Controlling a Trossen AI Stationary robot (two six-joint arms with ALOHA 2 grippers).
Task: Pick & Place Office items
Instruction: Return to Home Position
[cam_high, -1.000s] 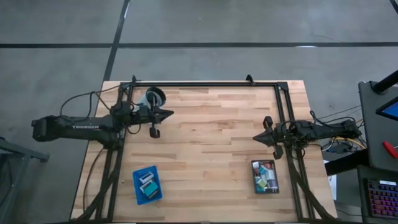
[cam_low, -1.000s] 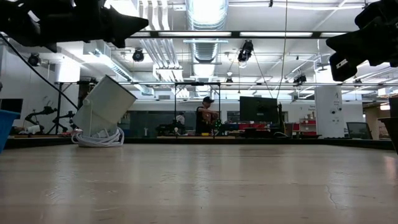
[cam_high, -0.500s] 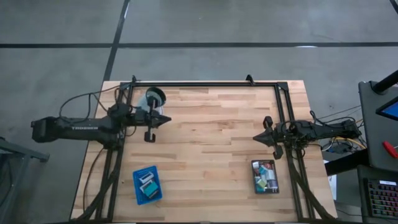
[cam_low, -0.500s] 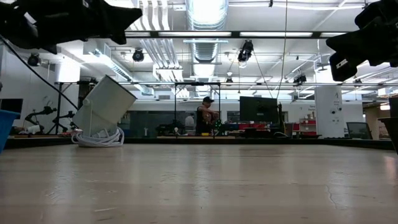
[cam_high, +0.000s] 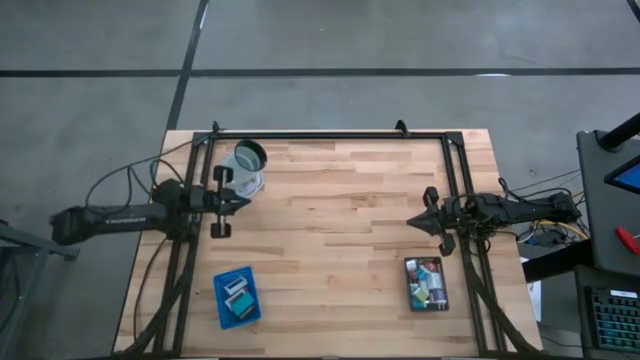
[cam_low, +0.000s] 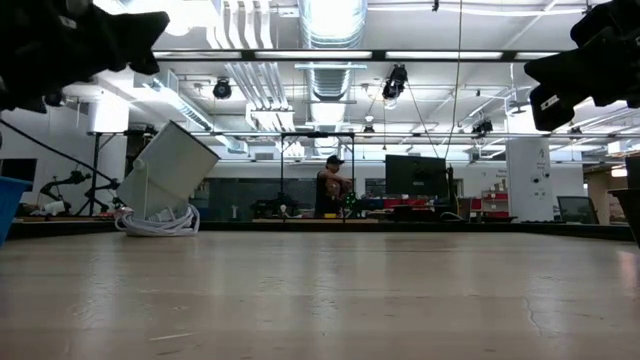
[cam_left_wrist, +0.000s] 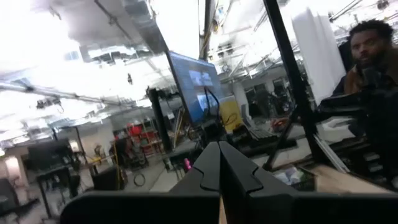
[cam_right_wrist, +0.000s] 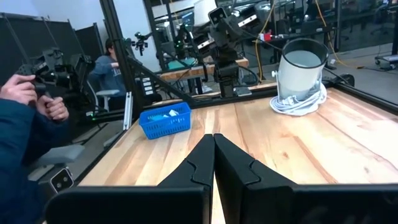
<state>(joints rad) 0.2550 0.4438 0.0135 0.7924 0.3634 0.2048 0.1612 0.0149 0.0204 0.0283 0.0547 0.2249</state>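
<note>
The office items are small white, teal and pink pieces. Some lie in the blue tray (cam_high: 236, 297), several more in the black tray (cam_high: 426, 284). My left gripper (cam_high: 246, 199) is shut and empty. It hangs above the table's left side, just in front of the white canister (cam_high: 247, 165) and far from both trays. My right gripper (cam_high: 411, 222) is also shut and empty, hovering at the right side beyond the black tray. Both wrist views show the fingers closed tip to tip, left (cam_left_wrist: 219, 168) and right (cam_right_wrist: 213, 155).
The white canister (cam_low: 165, 175) sits tilted on a coil of white cord (cam_right_wrist: 298, 102) at the far left. A black frame (cam_high: 330, 135) runs along the far and side edges. Bare wood lies between the trays. People (cam_right_wrist: 25, 124) are beyond the table.
My left arm has drawn back toward the table's left edge and slightly toward the near edge, moving away from the table's middle past the canister. Its fingers have stayed shut. The right arm, the trays and the canister have kept still.
</note>
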